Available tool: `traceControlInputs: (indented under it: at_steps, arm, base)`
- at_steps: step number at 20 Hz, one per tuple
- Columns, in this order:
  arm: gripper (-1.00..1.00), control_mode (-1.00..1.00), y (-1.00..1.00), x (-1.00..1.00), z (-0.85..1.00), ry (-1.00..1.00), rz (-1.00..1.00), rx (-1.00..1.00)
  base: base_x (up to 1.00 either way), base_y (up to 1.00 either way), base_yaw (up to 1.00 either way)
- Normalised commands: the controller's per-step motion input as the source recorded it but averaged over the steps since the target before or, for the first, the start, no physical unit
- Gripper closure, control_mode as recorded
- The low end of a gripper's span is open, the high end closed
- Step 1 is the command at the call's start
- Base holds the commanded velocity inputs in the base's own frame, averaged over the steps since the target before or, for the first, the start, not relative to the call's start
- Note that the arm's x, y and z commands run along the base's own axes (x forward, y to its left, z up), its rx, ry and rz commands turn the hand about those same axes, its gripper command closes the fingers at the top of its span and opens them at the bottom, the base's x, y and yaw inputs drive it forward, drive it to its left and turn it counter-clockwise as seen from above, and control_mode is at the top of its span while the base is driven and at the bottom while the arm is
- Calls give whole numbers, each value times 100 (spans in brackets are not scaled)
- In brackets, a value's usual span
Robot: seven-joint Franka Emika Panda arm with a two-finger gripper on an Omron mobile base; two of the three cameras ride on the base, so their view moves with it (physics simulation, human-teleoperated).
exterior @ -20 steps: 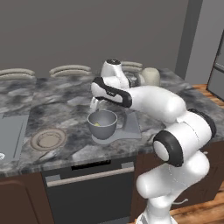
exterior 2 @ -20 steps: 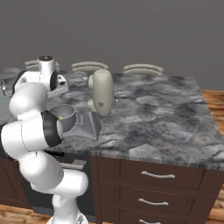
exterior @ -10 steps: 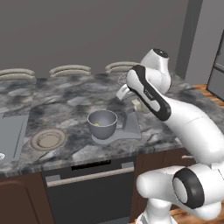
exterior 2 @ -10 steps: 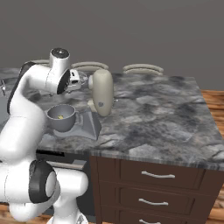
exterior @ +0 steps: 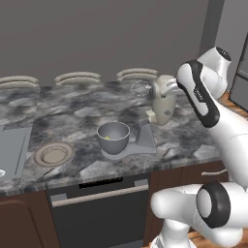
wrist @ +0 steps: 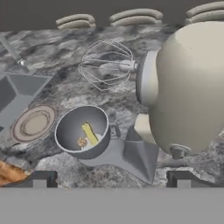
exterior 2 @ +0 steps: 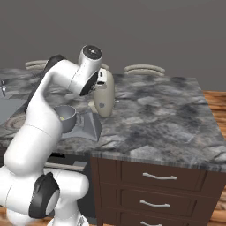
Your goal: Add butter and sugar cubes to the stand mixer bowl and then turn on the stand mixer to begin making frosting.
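Jaws [wrist: 111, 177] wide and empty beside the cream-beige stand mixer head [wrist: 192, 87], probably lining up for its switch, since yellow butter stick [wrist: 89, 133] and tan sugar cube [wrist: 81, 142] already lie in the grey metal bowl [wrist: 70, 124] ahead-left.

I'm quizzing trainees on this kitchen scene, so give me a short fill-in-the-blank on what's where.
1. The yellow butter lies inside the ____.
2. The stand mixer bowl sits on the mixer's flat grey ____.
3. The stand mixer has its head tilted up, so the wire ____ hangs clear of the bowl.
4. The hand has its jaws ____.

Missing words: bowl; base; whisk; open
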Motion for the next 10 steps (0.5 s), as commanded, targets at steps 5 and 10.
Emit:
traceControlInputs:
  at_steps: [5, 10]
  arm:
    - [-100, -100, -93, 31, 1, 0, -12, 15]
    - [-100, -100, -58, 42, 0, 0, -7, 15]
  base:
    - [0, 0, 0]
    - [0, 0, 0]
